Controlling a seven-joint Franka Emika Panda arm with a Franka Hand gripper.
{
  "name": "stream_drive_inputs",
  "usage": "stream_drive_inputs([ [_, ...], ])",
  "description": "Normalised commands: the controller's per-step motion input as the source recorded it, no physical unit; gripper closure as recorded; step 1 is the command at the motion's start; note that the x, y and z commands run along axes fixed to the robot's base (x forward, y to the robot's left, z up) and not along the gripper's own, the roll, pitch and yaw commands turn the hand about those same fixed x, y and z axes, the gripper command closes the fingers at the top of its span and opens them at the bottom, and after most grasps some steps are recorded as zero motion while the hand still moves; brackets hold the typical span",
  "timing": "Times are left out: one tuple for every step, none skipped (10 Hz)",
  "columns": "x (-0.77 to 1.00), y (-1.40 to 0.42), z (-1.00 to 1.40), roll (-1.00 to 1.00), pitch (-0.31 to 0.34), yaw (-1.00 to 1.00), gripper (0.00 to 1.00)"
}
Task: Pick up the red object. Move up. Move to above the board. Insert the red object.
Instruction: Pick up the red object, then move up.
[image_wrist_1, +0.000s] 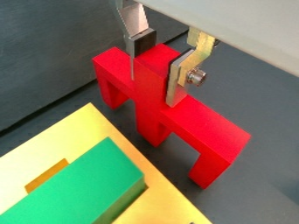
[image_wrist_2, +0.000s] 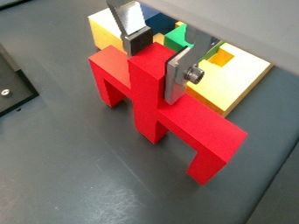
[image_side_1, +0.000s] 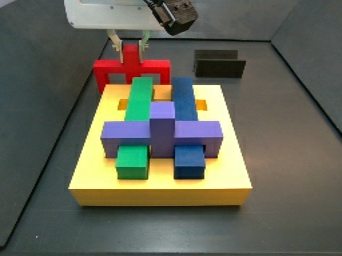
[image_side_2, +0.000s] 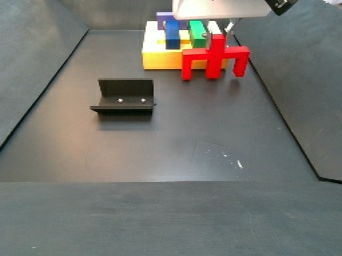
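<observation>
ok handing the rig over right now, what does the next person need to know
Gripper: low over the red object, fingers either side of its upright stem; whether they are clamped is unclear.
Red object: standing on the floor beside the board, not lifted.
Board: green, blue and purple blocks fitted.
Fixture: on the floor, apart.
Done: approach.
Left: grip, lift, move above the board, insert.

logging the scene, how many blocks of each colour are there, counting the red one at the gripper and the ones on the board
red: 1, the red object, its stem between the gripper fingers, beside the board
green: 1
blue: 1
purple: 1
total: 4
</observation>
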Motion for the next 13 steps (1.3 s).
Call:
stream_drive_inputs([
  [0.00, 0.00, 0.00, 0.00, 0.000, 0.00, 1.00],
  [0.00, 0.00, 0.00, 0.00, 0.000, 0.00, 1.00],
  [0.00, 0.00, 0.00, 0.00, 0.000, 0.00, 1.00],
  [0.00, 0.00, 0.00, 0.00, 0.000, 0.00, 1.00],
  [0.00, 0.00, 0.00, 0.00, 0.000, 0.00, 1.00],
  [0.00, 0.00, 0.00, 0.00, 0.000, 0.00, 1.00],
  [0.00, 0.00, 0.00, 0.00, 0.000, 0.00, 1.00],
  [0.00, 0.00, 0.00, 0.00, 0.000, 0.00, 1.00],
  [0.00, 0.00, 0.00, 0.00, 0.000, 0.00, 1.00],
  [0.00, 0.00, 0.00, 0.00, 0.000, 0.00, 1.00],
  [0.00, 0.00, 0.83, 0.00, 0.000, 0.00, 1.00],
  [-0.09, 0.02, 0.77, 0.01, 0.053, -0.03, 1.00],
  [-0.12, 0.01, 0.61, -0.02, 0.064, -0.03, 1.00],
])
